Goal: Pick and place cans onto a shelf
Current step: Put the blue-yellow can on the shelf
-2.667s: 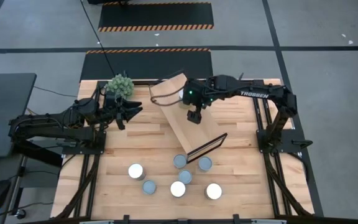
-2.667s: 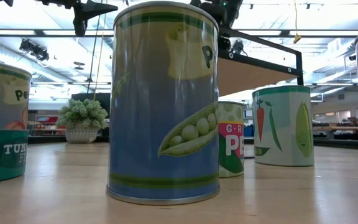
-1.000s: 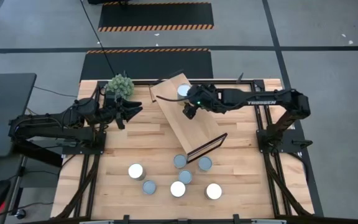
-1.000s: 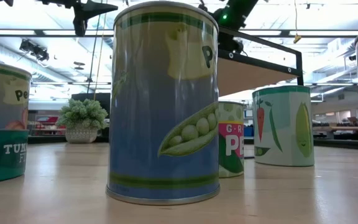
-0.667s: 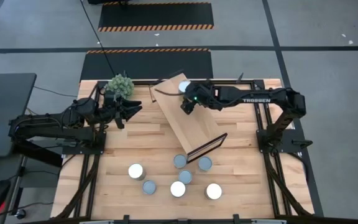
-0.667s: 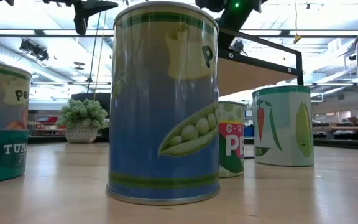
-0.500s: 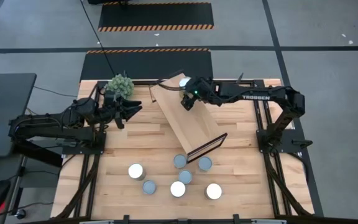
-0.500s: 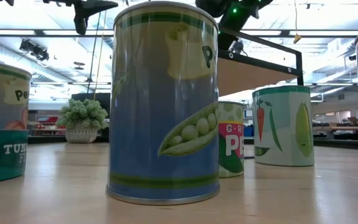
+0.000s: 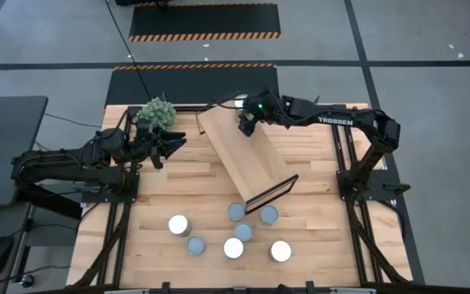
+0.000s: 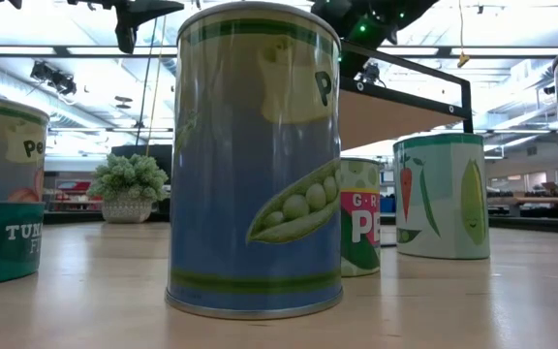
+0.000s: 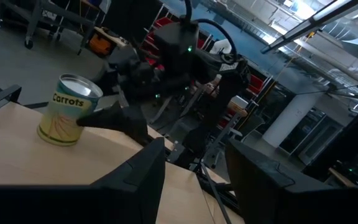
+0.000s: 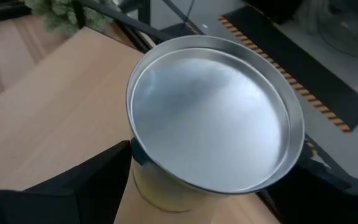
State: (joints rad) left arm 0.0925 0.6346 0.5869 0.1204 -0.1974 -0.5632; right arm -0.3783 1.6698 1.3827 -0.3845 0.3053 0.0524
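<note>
1. While stretched over the end of the shelf (image 9: 247, 163) opposite its dark frame (image 9: 272, 192), sets the right pincer (image 9: 246, 124) about a single can (image 11: 67, 118).
2. Cannot tell whether clenched on that can or released from it; flanked closely on both sides either way.
3. Stands upright on the shelf top at that unframed end, labelled "Carrots", silvery lid facing up.
4. Off the shelf's long side, near the plant (image 9: 157, 110), keeps to waiting: left pincer (image 9: 174, 143) released and grasping nothing.
5. Judged early in the job: at most one can delivered to the shelf, and even that not clearly let go.
6. Left to do: seven cans (image 9: 233, 247) clustered on the table (image 9: 178, 184) just beyond the shelf's framed end, all upright, none on the shelf, none touched by either pincer.
7. Probably next, as a guess only: letting go if not yet done, lifting clear of the shelf without tipping the can, then crossing to the cluster past the framed end for another.
8. Worth watching: plenty of bare shelf between the placed can and the frame, so room for the rest.
</note>
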